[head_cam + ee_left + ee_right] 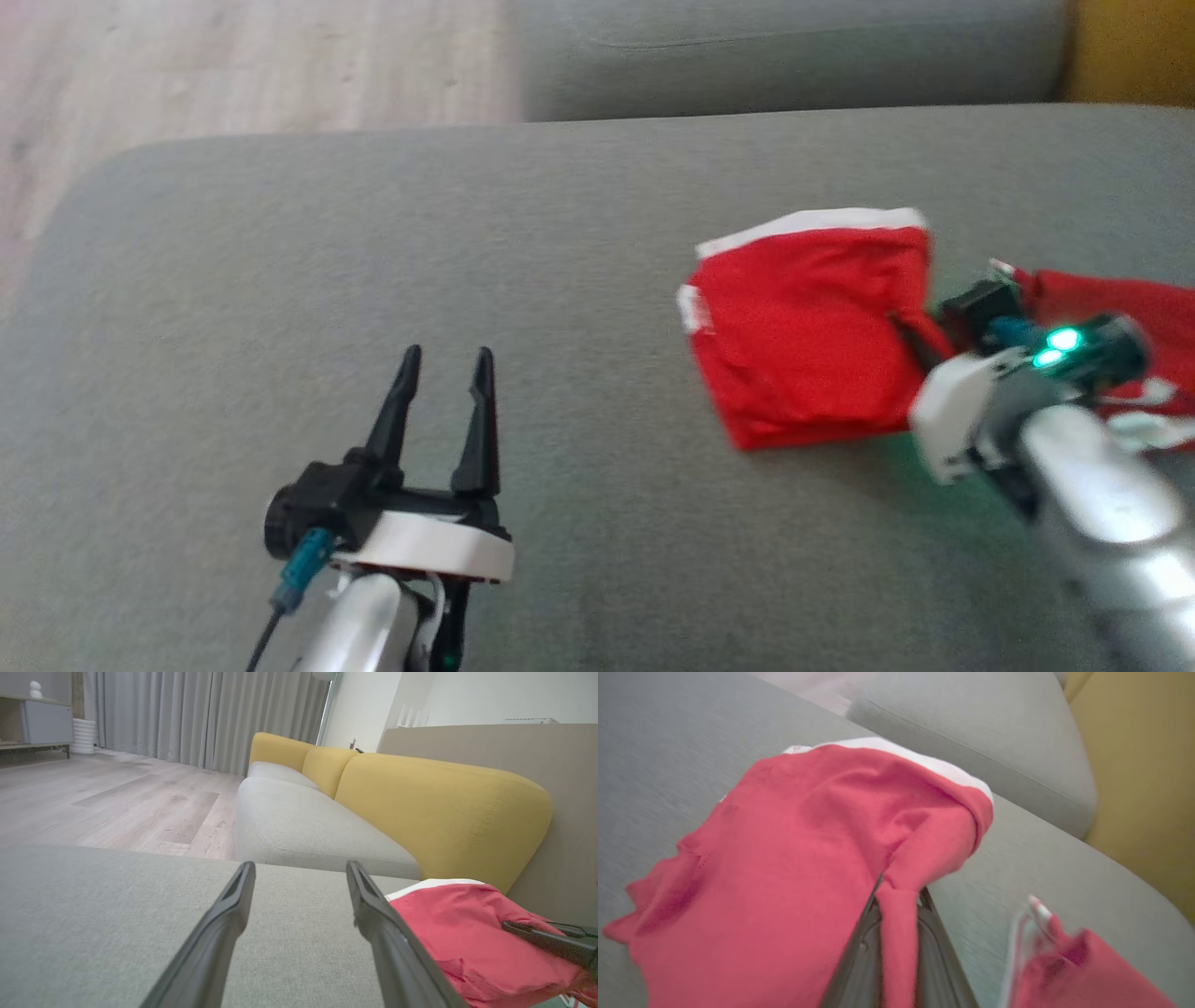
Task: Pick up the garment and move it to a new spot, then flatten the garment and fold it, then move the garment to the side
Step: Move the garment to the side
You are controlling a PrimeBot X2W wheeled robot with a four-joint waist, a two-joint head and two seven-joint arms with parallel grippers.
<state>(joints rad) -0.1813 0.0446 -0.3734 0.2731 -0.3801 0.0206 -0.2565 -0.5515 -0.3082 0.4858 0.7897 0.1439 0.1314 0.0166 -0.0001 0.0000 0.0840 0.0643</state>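
The white-trimmed red garment (803, 336) lies in a rough, fairly flat square on the grey sofa cushion (373, 233); it looks light, soft and floppy, likely to drape from any pinch, so an edge fold suits. The right pincer (899, 896) is pinching such a fold; the left pincer (446, 359) hangs spread, well apart. No writing is legible, perhaps through blur.
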